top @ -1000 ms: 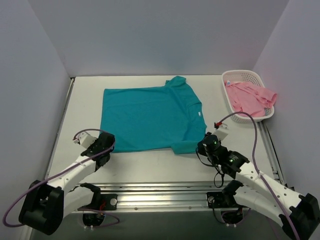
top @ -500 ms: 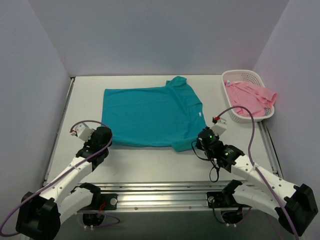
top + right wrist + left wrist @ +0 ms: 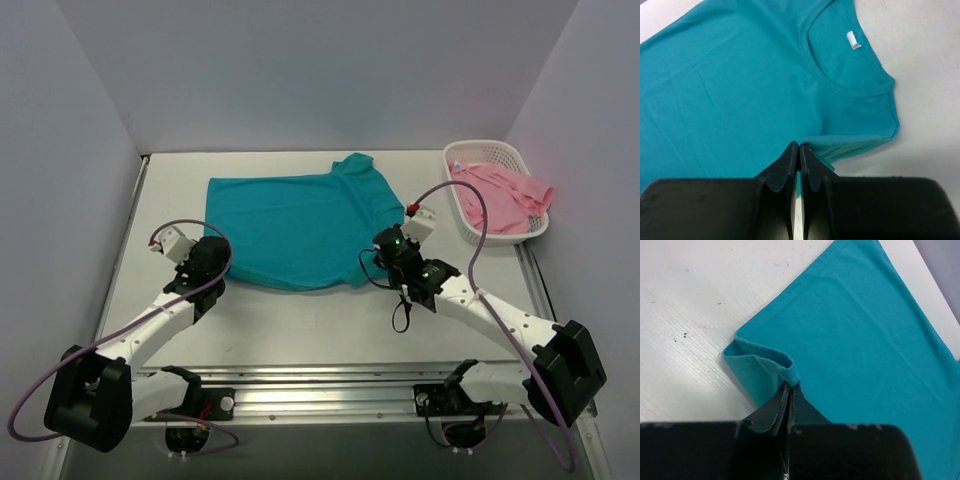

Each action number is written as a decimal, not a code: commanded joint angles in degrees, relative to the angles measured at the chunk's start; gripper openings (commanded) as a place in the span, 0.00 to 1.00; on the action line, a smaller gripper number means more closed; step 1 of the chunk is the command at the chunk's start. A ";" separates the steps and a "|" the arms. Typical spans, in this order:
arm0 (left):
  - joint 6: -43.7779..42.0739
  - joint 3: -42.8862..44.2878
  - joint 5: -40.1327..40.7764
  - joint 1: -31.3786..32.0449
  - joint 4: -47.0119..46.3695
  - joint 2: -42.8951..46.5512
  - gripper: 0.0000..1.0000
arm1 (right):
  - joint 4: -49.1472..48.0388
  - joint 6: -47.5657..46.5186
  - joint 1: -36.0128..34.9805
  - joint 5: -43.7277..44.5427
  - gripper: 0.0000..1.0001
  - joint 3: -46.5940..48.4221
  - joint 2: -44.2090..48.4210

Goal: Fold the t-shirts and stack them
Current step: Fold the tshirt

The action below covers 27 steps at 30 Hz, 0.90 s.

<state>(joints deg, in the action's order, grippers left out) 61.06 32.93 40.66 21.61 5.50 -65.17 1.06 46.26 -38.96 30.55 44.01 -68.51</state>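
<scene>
1. Your left fingers (image 3: 771, 414) are pinched shut on the plain teal cloth t-shirt's (image 3: 290, 225) hem corner.
2. Your right fingers (image 3: 782, 167) are clamped on its near sleeve.
3. The shirt is spread on the tabletop (image 3: 300, 320); the light pink cloth t-shirt (image 3: 500, 195) is in the white plastic lattice basket (image 3: 480, 148).

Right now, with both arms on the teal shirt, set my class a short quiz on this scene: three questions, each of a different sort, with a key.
1. True or false: the left gripper and the right gripper are each shut on cloth of the teal t-shirt.
2. Where is the pink t-shirt? A: stacked on the teal one. B: in the white basket, partly draped over its rim. C: flat on the bare table.
3. Which wrist view shows the white neck label?

Key: 1 true. 2 B. 3 the right wrist view.
</scene>
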 commanded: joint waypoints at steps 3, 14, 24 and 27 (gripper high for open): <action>-2.08 3.64 -0.49 -2.44 -8.56 -3.91 0.02 | -2.12 -1.52 0.90 5.40 0.00 6.61 -5.49; -4.01 2.84 -6.56 -10.09 -16.04 -8.74 0.02 | -2.73 -2.40 3.53 8.83 0.00 15.75 -17.61; -5.42 5.74 -9.02 -12.55 -21.23 -16.65 0.02 | -2.99 -3.81 7.14 8.65 0.00 22.95 -25.88; -5.69 7.15 -9.55 -12.99 -22.28 -18.94 0.02 | -2.99 -4.07 7.93 8.65 0.00 24.45 -27.81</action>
<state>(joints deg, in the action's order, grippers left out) 56.49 36.80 32.08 9.37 -11.94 -82.83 -1.41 43.11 -31.81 36.25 65.34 -94.98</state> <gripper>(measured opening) 0.036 0.005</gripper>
